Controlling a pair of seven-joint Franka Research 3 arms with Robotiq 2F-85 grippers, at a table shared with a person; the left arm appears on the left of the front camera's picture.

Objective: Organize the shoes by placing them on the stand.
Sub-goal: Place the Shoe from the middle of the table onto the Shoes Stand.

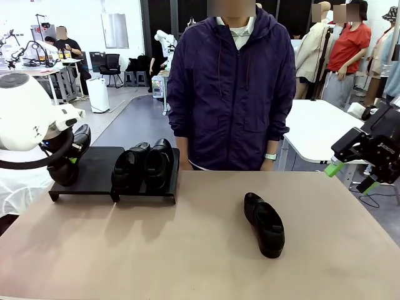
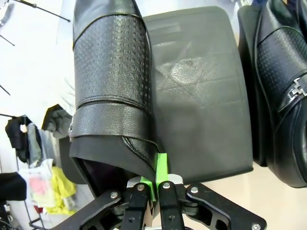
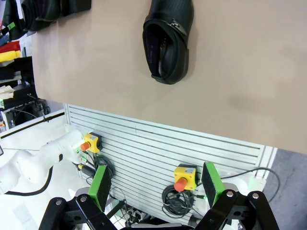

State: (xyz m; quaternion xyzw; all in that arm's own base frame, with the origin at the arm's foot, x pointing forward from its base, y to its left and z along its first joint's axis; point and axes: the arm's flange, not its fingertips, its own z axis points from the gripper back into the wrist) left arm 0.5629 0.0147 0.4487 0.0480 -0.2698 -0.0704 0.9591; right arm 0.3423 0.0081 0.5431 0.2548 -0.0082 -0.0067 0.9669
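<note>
My left gripper (image 1: 70,160) is shut on the rim of a glossy black shoe (image 1: 79,140), which hangs over the left end of the low black stand (image 1: 95,170). In the left wrist view the green pads (image 2: 161,168) pinch the shoe's (image 2: 112,81) collar edge, with the stand's bare surface (image 2: 201,96) beside it. Two more shoes (image 1: 130,166) (image 1: 160,161) rest side by side on the stand's right half. Another shoe (image 1: 265,224) lies alone on the tan table, also seen from above (image 3: 168,43). My right gripper (image 1: 352,177) (image 3: 155,184) hovers open off the table's right edge, holding nothing.
A person in a dark purple jacket (image 1: 232,87) stands at the far edge, behind the middle of the table (image 1: 187,250). Below the table's near edge, the right wrist view shows a slatted panel with two emergency stop boxes (image 3: 90,143) (image 3: 183,176) and cables.
</note>
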